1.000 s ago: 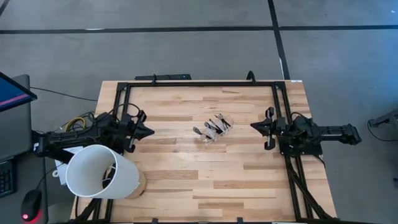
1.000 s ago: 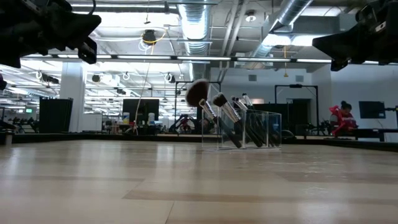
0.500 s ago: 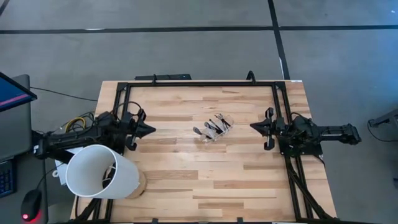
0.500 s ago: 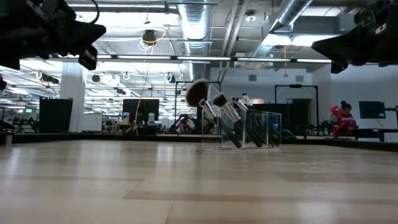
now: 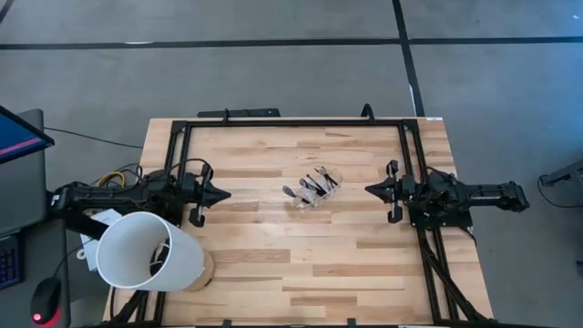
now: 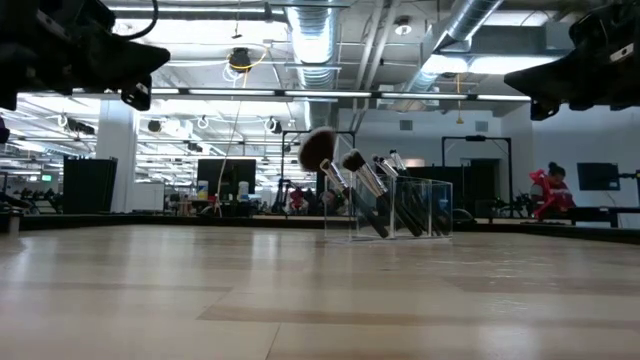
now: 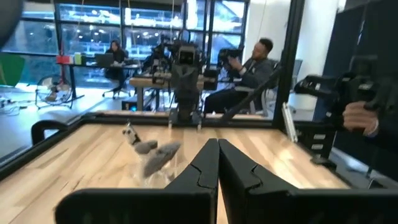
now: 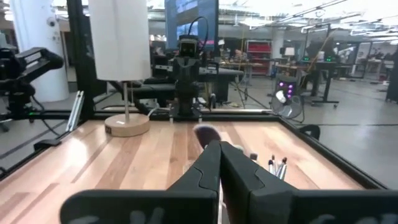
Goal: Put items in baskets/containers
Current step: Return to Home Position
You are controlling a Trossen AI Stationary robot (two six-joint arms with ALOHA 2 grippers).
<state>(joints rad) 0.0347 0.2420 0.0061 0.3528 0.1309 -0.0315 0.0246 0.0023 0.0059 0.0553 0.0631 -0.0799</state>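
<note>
My left gripper (image 5: pixel 219 193) has its fingers (image 7: pixel 204 167) pressed together, holding nothing; my right gripper (image 5: pixel 371 189) is the same. Both hang above the table (image 5: pixel 273 260). The clear box (image 5: pixel 323 182) stands between them, well apart from each, brushes (image 6: pixel 352 172) leaning inside

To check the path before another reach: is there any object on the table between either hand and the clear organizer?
Nothing visible. Only bare table lies between the left hand and the organizer, and between the right hand and it. The white cylinder stands off to the side.
</note>
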